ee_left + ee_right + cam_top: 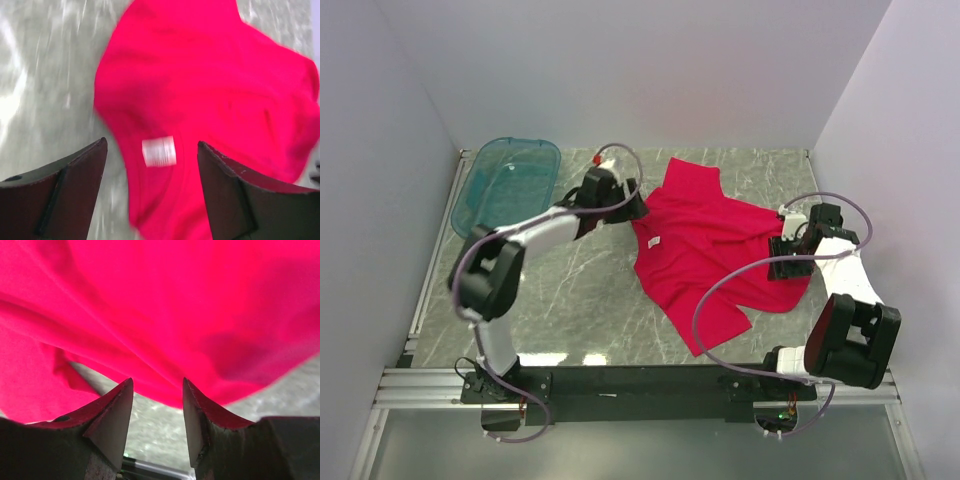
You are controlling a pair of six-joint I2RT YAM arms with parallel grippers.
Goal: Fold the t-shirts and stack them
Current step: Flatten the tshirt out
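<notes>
The red t-shirt (712, 245) lies rumpled and partly spread on the marble table, a white label (655, 241) near its left edge. My left gripper (632, 208) hovers at the shirt's upper left edge, jaws wide open, with the shirt (210, 85) and its label (159, 151) below and nothing held. My right gripper (787, 262) is at the shirt's right edge, jaws parted. In the right wrist view the fabric edge (165, 315) lies just beyond the fingertips (125, 390), with bare table showing between them.
A translucent teal plastic tub (506, 182) stands at the back left of the table (570, 290). White walls enclose the back and sides. A metal rail (620, 385) with the arm bases runs along the near edge.
</notes>
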